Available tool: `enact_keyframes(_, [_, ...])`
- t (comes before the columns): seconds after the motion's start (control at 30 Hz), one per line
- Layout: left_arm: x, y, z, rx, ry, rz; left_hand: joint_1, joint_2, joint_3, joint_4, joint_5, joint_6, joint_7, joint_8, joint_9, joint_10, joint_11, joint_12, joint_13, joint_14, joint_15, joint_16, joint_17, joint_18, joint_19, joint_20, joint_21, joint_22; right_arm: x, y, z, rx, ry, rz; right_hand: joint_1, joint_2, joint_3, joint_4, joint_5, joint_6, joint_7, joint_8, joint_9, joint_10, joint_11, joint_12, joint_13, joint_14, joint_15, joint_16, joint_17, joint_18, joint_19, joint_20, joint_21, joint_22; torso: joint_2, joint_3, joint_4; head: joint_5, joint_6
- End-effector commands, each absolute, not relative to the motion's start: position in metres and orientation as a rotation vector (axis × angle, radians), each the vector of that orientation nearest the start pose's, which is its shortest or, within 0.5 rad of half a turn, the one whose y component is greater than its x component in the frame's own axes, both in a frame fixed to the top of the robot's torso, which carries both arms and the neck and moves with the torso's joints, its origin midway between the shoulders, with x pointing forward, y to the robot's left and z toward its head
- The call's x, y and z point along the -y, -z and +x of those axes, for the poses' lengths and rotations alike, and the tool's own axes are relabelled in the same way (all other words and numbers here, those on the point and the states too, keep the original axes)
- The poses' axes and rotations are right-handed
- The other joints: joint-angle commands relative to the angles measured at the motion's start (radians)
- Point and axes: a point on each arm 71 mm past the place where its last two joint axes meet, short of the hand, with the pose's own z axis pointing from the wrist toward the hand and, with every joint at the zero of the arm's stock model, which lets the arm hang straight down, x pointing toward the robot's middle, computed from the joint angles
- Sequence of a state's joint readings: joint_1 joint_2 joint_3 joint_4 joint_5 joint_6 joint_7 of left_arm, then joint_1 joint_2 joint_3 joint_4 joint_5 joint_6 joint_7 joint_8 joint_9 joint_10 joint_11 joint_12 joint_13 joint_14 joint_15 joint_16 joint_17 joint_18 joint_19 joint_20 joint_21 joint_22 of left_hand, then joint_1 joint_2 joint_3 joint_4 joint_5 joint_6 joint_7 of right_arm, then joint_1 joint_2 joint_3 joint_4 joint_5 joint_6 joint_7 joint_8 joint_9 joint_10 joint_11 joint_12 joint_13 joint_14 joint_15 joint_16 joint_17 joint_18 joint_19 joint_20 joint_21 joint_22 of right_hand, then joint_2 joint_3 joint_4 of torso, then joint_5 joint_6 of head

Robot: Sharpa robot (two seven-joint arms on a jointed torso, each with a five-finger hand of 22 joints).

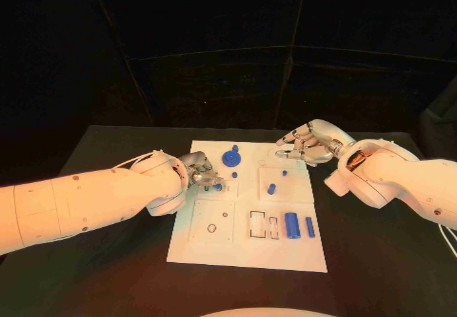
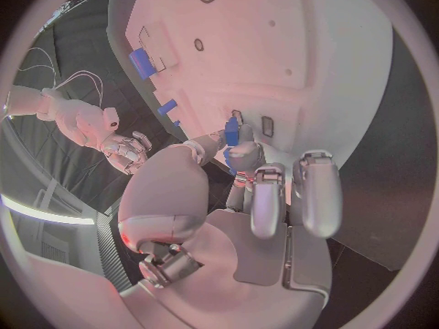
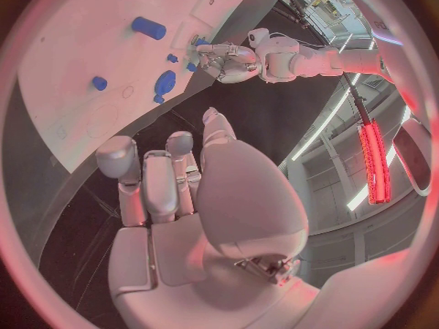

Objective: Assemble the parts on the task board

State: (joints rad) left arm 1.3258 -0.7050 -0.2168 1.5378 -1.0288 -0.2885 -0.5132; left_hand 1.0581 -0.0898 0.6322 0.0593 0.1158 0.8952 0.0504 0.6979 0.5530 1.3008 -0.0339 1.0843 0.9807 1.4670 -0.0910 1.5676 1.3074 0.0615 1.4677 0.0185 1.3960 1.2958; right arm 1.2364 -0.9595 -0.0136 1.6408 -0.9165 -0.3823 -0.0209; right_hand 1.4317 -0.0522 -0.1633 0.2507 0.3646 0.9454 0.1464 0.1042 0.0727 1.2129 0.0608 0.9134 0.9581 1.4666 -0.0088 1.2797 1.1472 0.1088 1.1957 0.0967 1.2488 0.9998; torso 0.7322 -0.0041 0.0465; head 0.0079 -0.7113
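You see the left hand [image 1: 198,173] pinching a small blue part [image 2: 231,131] at the task board's [image 1: 247,254] left edge, while the right hand [image 1: 310,146] hovers at the board's far right corner, fingers curled, holding nothing.

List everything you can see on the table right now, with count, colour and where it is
Task board: one, white, middle of the black table.
Gear-like part: one, blue, far end of the board.
Small pegs: two, blue, standing in the board's right-hand square plate.
Cylinders: two, blue, lying side by side near the board's near right corner, one thick, one thin.
Small part: one, blue, pinched in the left hand's fingers.
Table: one, black.
Left hand: silver, over the board's left edge.
Right hand: silver, at the board's far right corner, holding nothing.
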Motion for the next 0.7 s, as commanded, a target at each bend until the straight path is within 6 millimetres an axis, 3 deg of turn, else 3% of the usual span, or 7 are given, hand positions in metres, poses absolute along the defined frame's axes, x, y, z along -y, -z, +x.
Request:
enact_keyframes(0.03, [-0.1539,0.2082,0.4818,-1.997,0.508,-0.259,0.003,0.011,0.151,-0.146,0.001,0.0,-0.01,0.004,0.002,0.006,0.001,0.002,-0.002,0.104,-0.002,0.003,0.263,-0.005,0.009,-0.002,0.005,0.0,0.2263,0.1482,0.4743,-1.652,-0.96,0.344,-0.004,0.004,-0.008,0.001,0.001,-0.008,0.0,0.006,0.0,-0.007,-0.002,-0.004,-0.002,0.013,-0.007,-0.005,-0.001,0.011,0.003,-0.001,-0.005,-0.002,0.001,-0.0002,-0.0013,0.0,0.0])
enact_keyframes(0.7, [-0.1514,0.2167,0.4799,-2.057,0.474,-0.196,0.003,0.008,0.153,-0.147,0.0,-0.003,-0.01,0.005,0.002,0.003,0.0,-0.003,-0.007,0.104,-0.002,0.003,0.263,-0.003,0.007,-0.002,0.001,-0.008,0.2256,0.1487,0.4748,-1.657,-0.96,0.343,-0.005,0.005,-0.008,0.001,0.001,-0.008,0.0,0.007,0.0,-0.007,-0.002,-0.004,-0.002,0.013,-0.007,-0.005,-0.001,0.011,0.003,-0.001,-0.005,-0.001,0.0,0.0006,-0.0011,-0.001,-0.003])
